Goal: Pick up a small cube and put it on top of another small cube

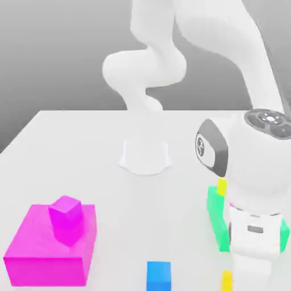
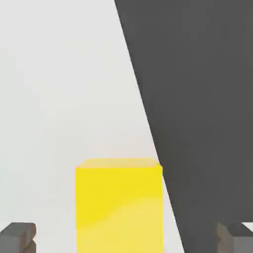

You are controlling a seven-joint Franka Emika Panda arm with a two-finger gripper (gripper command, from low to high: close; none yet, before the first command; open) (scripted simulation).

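White bench [image 1: 74, 148], flat and pale, its far edge meeting a grey backdrop. Arm's round white base [image 1: 145, 156] stands on it toward the far middle. Big magenta block [image 1: 48, 247] lies near the front on the exterior view's left, with a small magenta cube [image 1: 65, 219] on top of it, tilted. Blue small cube [image 1: 159, 275] sits on the bench at the front centre. Green block [image 1: 216, 216] lies on the exterior view's right, partly hidden by the arm. Small cube [image 1: 227, 279], golden-yellow, rests at the front right; hand view shows it [image 2: 118, 205] near the bench edge
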